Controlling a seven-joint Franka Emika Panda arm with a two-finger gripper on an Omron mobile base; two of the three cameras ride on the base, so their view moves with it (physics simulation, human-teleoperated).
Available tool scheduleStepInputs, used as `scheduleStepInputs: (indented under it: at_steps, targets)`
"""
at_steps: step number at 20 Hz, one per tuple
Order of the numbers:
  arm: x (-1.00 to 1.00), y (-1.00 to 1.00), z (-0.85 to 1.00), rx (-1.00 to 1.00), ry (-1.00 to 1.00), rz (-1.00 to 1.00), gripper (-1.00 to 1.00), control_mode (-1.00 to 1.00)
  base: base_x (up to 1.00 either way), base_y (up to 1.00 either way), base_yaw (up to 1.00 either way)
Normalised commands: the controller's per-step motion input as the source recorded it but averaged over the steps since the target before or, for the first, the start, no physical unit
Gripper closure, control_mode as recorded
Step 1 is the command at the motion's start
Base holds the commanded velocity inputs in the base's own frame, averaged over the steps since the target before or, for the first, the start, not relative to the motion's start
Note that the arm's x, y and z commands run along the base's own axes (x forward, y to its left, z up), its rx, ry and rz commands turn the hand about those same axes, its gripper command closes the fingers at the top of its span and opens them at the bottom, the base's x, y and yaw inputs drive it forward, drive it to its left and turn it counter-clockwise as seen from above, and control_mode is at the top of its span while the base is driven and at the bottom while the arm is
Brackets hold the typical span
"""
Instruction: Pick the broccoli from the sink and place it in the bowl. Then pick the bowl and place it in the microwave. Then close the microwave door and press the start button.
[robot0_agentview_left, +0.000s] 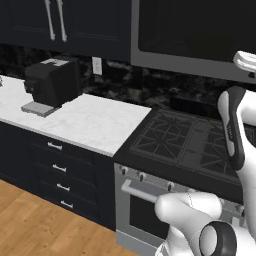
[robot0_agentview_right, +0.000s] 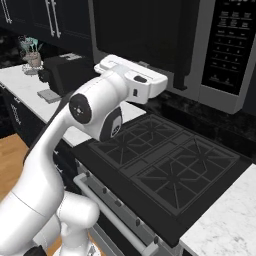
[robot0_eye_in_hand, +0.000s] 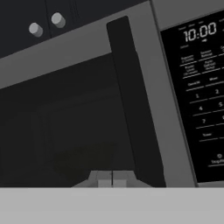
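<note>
Here, the microwave (robot0_agentview_right: 200, 50) hangs above the stove, and its microwave door (robot0_eye_in_hand: 74, 113) is shut flat against the body, the black window dark enough that you can't make out anything behind it. In the hand view you see the door's long dark vertical handle (robot0_eye_in_hand: 133, 109) running beside the window, and to its right the button panel (robot0_eye_in_hand: 203, 100) with a lit clock reading at its top and rows of keys below. Your end effector (robot0_eye_in_hand: 112, 179) sits close in front of the door's lower part, near the foot of the handle, its two tips pressed together with nothing between them. In the right base view the white arm (robot0_agentview_right: 90, 115) reaches up from the lower left with the hand levelled at the door.

Below the microwave lies the black gas stove (robot0_agentview_left: 192, 142) with its cast grates, and the oven front with knobs and a bar handle. To the left, the white marble countertop (robot0_agentview_left: 90, 122) carries a black coffee machine (robot0_agentview_left: 52, 82). Dark cabinets (robot0_agentview_left: 75, 20) with bar handles hang above it, and a small vase of flowers (robot0_agentview_right: 31, 52) stands at the far end of the countertop.
</note>
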Motion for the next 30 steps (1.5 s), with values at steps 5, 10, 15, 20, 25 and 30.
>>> scheduleStepInputs:
  at_steps: [5, 10, 15, 20, 25, 30]
  targets:
    - [0.00, -0.15, 0.00, 0.00, 0.00, -0.01, 1.00, -1.00, 0.00, 0.00, 0.00]
    - [-0.06, -0.30, -0.01, 0.00, 0.00, -0.02, 1.00, -1.00, 0.00, 0.00, 0.00]
    - [-0.23, -0.42, 0.00, 0.00, 0.00, -0.08, 1.00, -1.00, 0.00, 0.00, 0.00]
    - [-0.19, -0.28, 0.00, 0.00, 0.06, -0.11, 1.00, -1.00, 0.00, 0.00, 0.00]
    - [0.00, -0.23, -0.04, 0.00, 0.17, -0.03, 1.00, -1.00, 0.00, 0.00, 0.00]
    - [0.00, -0.30, 0.00, 0.00, 0.09, 0.00, 1.00, -1.00, 0.00, 0.00, 0.00]
